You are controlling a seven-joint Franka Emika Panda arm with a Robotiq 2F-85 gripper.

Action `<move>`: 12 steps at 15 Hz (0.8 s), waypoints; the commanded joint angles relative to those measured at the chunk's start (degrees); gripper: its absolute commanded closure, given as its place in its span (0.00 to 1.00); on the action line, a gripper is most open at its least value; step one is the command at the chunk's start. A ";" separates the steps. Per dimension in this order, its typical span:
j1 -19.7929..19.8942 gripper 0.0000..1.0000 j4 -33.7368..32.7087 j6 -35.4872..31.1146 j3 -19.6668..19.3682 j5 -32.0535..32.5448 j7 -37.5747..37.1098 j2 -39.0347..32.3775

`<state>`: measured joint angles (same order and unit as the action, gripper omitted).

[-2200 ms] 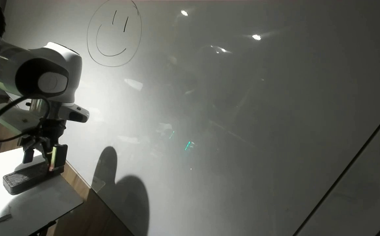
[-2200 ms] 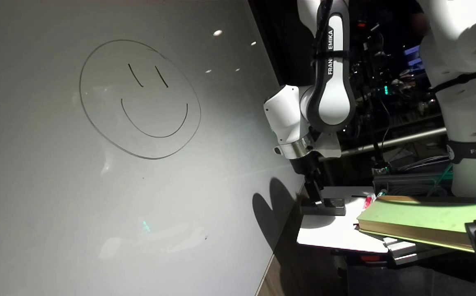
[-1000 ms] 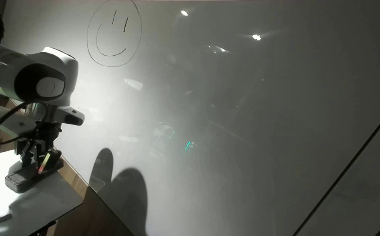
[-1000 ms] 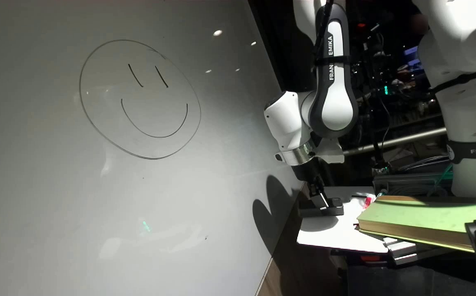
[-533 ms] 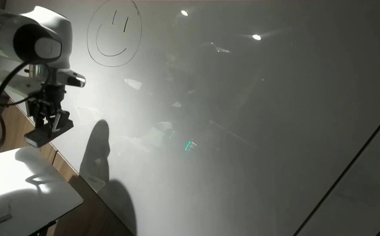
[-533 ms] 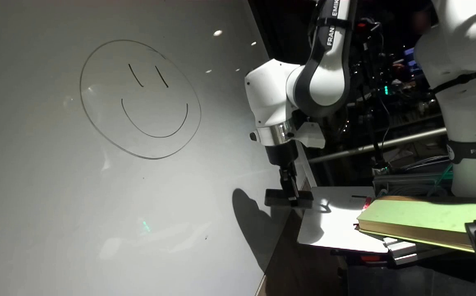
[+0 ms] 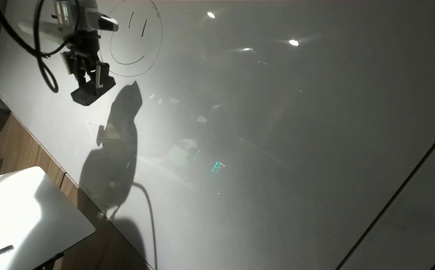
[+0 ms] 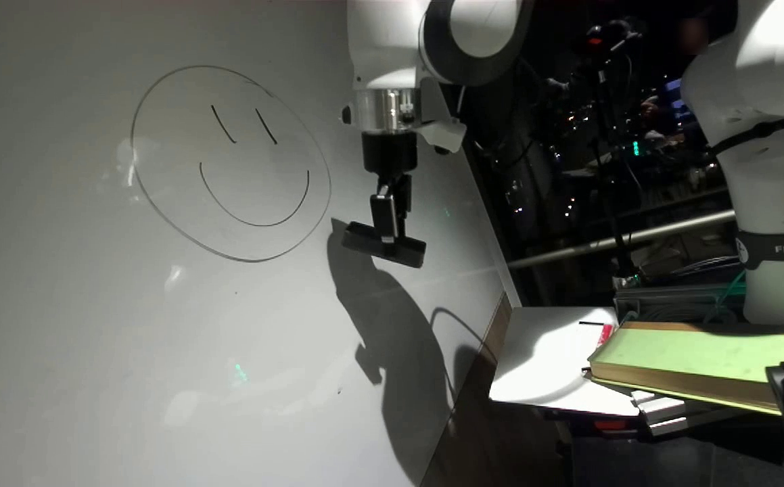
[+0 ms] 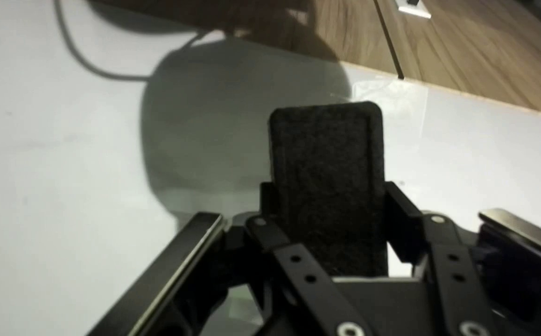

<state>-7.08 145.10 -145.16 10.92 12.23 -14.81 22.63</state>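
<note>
A dark grey, felt-like rectangular block (image 9: 328, 149) is clamped between the fingers of the black two-finger gripper (image 9: 331, 210), centre of the wrist view. In an exterior view it is held tilted mid-frame, right of the black-line smiley face (image 8: 254, 224) drawn on the glossy white board (image 8: 94, 352). If a projecting end were knocked against that board, the block could be twisted loose.
</note>
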 commanded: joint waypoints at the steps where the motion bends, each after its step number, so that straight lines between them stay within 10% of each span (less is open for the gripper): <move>1: 3.82 0.70 -6.47 0.86 1.33 2.46 -0.44 -2.62; 12: 4.96 0.70 -12.63 2.18 2.09 4.95 -2.66 -7.10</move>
<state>-2.39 136.70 -144.76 11.88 16.72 -16.11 17.47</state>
